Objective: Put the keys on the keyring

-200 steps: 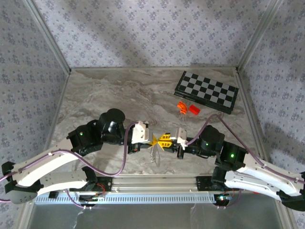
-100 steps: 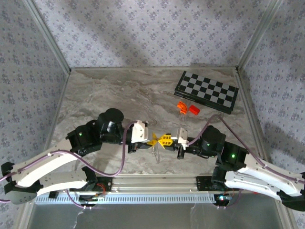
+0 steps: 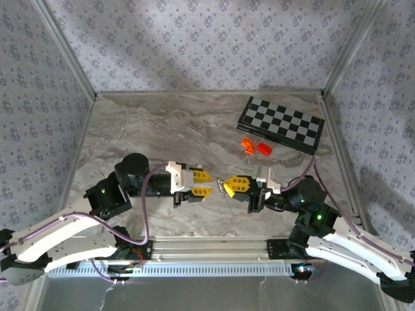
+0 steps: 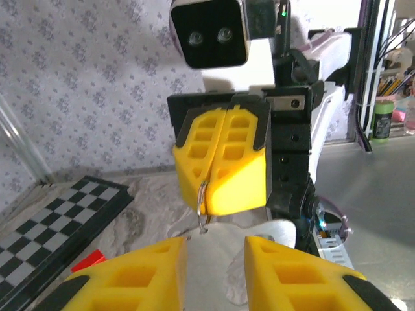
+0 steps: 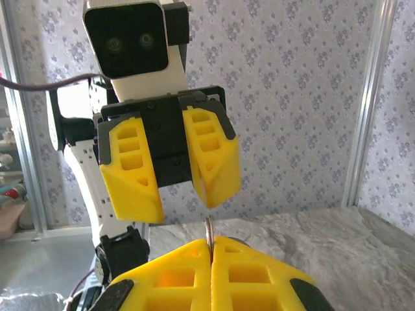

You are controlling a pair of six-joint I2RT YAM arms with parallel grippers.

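Grey marbled table [image 3: 142,126] is enclosed by patterned walls, and a chessboard [image 3: 281,124] is laid at its far right, with two orange-red blocks [image 3: 264,148] just in front of it. Near the front edge the two grippers are pointed at each other, close but not touching. The right gripper [image 3: 228,186] is clamped fully together, and the keyring [image 4: 202,206], seen as a thin silvery loop, is pinched edge-on between its yellow fingertips and juts toward the left gripper [image 3: 209,184]. The left gripper's fingers are parted a little, and nothing is held between them
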